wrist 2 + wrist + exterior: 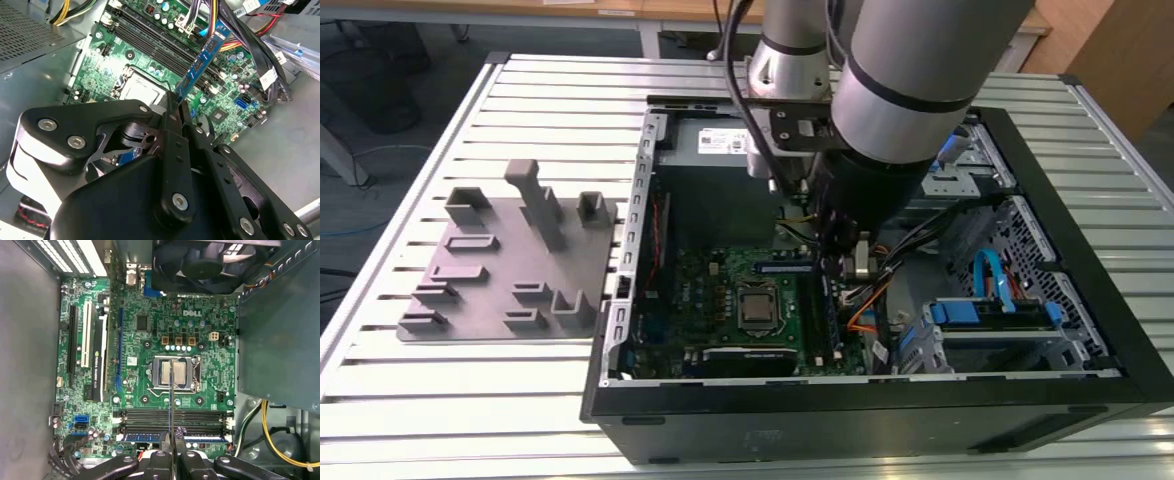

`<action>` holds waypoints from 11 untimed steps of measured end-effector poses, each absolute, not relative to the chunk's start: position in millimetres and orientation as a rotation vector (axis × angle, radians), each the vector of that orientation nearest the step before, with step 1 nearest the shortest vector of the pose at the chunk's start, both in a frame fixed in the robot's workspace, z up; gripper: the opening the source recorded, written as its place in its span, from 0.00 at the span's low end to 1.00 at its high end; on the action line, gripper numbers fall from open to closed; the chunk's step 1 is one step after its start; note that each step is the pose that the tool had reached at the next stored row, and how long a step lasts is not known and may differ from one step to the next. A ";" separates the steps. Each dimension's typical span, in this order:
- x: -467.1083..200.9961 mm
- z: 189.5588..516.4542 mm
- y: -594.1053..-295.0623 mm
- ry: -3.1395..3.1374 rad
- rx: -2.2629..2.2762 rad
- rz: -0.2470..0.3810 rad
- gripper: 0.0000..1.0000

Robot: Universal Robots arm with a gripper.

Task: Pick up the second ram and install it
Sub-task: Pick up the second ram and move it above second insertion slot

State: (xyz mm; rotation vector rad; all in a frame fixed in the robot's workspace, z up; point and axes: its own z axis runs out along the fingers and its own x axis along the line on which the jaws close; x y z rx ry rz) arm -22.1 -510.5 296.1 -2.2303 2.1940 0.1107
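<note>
My gripper [835, 262] reaches down inside the open computer case [1067, 395], over the motherboard [720, 290]. It is shut on the second ram [206, 55], a long blue-green stick that juts out from between the fingertips. In the first wrist view the second ram [170, 400] shows edge-on as a thin dark line, running from my gripper [170, 447] across the memory slots [200, 416] to the CPU socket [184, 374]. The stick hangs above the board, clear of the slots [150, 42]. A blue-labelled module [145, 437] lies in the slot row nearest the gripper.
A grey fixture plate [494, 265] with upright posts lies on the slatted table at the exterior view's left. Cable bundles [907, 240] and a drive cage with blue parts [994, 300] crowd the case's right side. A fan [210, 265] and yellow wires [270, 440] border the board.
</note>
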 end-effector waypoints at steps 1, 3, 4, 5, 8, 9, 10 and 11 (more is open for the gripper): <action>-22.6 294.3 -510.5 2.194 -2.230 0.111 0.14; -24.3 291.1 -510.6 2.194 -2.230 0.111 0.14; -25.3 290.4 -510.5 2.194 -2.230 0.111 0.14; -26.5 290.1 -510.5 2.194 -2.230 0.111 0.14; -26.9 290.0 -510.5 2.194 -2.230 0.111 0.14; -26.9 290.0 -510.5 2.194 -2.230 0.111 0.14; -26.9 290.0 -510.5 2.194 -2.230 0.111 0.14; -26.9 289.9 -510.5 2.194 -2.230 0.111 0.14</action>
